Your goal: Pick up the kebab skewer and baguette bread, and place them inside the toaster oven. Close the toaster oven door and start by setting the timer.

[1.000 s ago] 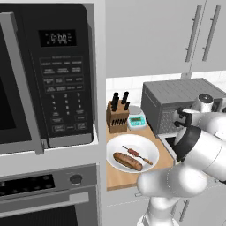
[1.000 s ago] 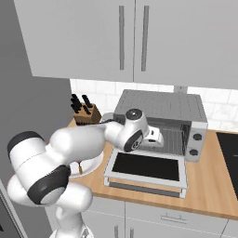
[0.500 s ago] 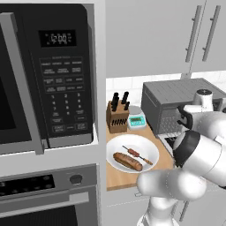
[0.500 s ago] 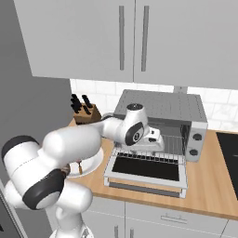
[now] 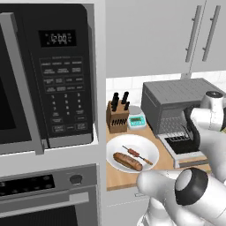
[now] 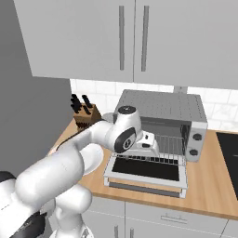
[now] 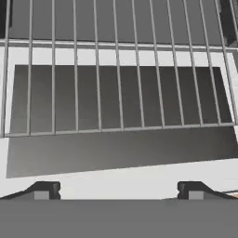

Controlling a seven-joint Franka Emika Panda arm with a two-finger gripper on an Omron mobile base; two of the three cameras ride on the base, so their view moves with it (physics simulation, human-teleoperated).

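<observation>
The toaster oven (image 6: pixel 160 109) stands on the counter with its door (image 6: pixel 146 169) dropped flat and the wire rack (image 6: pixel 167 144) bare and slid partly out over it. My gripper (image 6: pixel 151 148) hangs open just above the door's inner edge, in front of the oven mouth. In the hand view the open gripper (image 7: pixel 120 191) looks down on the rack (image 7: pixel 121 65) and the door glass (image 7: pixel 121 148), with nothing between the fingertips (image 7: pixel 44 190). The baguette bread (image 5: pixel 127 161) and the kebab skewer (image 5: pixel 137 154) lie side by side on a white plate (image 5: pixel 148 143) left of the toaster oven (image 5: pixel 176 103).
A knife block (image 5: pixel 117 117) and a small scale (image 5: pixel 137 122) stand behind the plate against the tiled wall. A large black microwave (image 5: pixel 53 79) and a built-in oven (image 5: pixel 48 194) fill the tall unit on the left. A dark cooktop (image 6: pixel 230 153) lies right of the toaster oven.
The hand has shifted slightly down and left over the dropped door. Its jaws have stayed open, and the door, plate and food have not moved.
</observation>
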